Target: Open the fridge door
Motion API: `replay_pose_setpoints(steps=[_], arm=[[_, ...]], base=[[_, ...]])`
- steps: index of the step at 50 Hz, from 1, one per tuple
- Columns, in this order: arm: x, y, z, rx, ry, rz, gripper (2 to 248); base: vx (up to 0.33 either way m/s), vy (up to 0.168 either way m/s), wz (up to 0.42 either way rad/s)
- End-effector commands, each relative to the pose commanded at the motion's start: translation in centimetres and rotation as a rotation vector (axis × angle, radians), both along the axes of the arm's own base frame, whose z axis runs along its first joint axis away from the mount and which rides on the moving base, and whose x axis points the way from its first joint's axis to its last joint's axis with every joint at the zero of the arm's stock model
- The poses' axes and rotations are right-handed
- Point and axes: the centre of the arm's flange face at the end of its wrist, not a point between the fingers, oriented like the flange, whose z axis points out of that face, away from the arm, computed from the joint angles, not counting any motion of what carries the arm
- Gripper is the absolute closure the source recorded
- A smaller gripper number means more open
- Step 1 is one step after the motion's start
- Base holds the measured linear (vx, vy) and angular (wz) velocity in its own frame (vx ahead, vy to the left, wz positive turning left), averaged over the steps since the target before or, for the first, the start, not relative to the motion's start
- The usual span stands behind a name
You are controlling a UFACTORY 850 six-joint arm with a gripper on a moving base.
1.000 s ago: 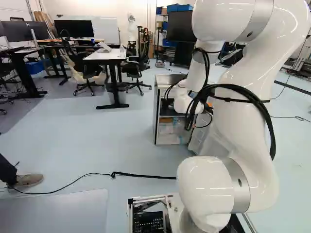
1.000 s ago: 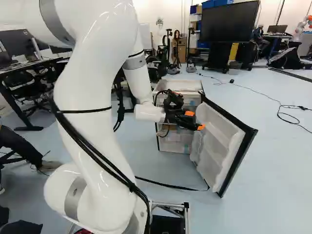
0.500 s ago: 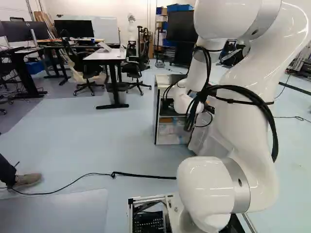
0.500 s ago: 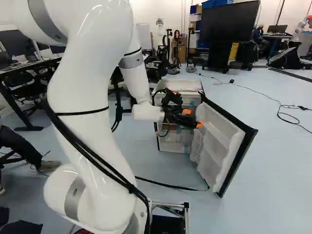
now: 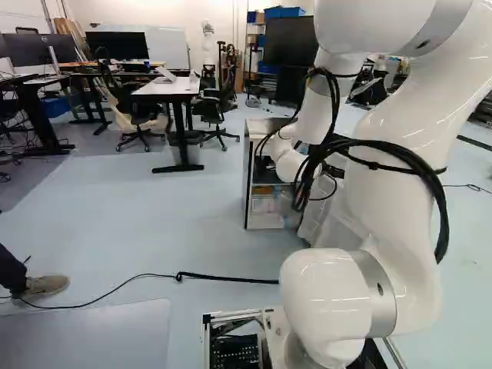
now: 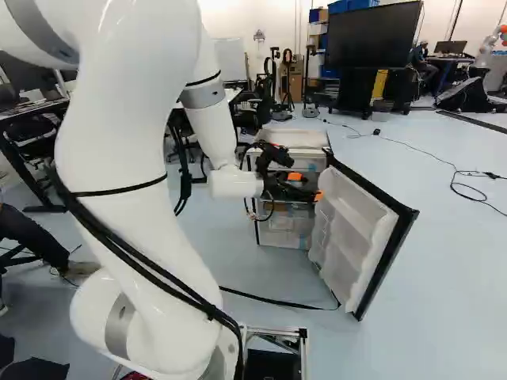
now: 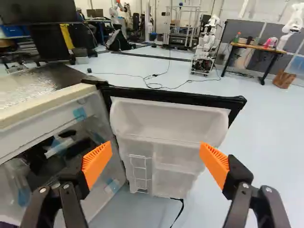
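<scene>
While fridge door [image 6: 352,226] stands open, arm [image 6: 131,134] arches forward; tool [image 6: 306,186] faces door, fingers wide apart.

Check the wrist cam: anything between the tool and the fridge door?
Nothing visible. The tool is open, with the white inner side of the fridge door ahead and no obstacle showing between.

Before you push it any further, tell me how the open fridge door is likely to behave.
The black-edged fridge door with a white moulded lining looks stiff, so it should probably move as one panel. Joined along one side to the fridge, it will likely swing rather than slide. Its thin-looking shelf walls might flex if pressed.
</scene>
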Motion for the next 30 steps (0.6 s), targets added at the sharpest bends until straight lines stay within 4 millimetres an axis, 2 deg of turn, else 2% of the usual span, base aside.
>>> replay_pose_setpoints(steps=[30], arm=[[-2.7, 3.3, 1.9, 0.02, -0.033, 0.296, 3]], base=[[0.0, 0.0, 0.0]])
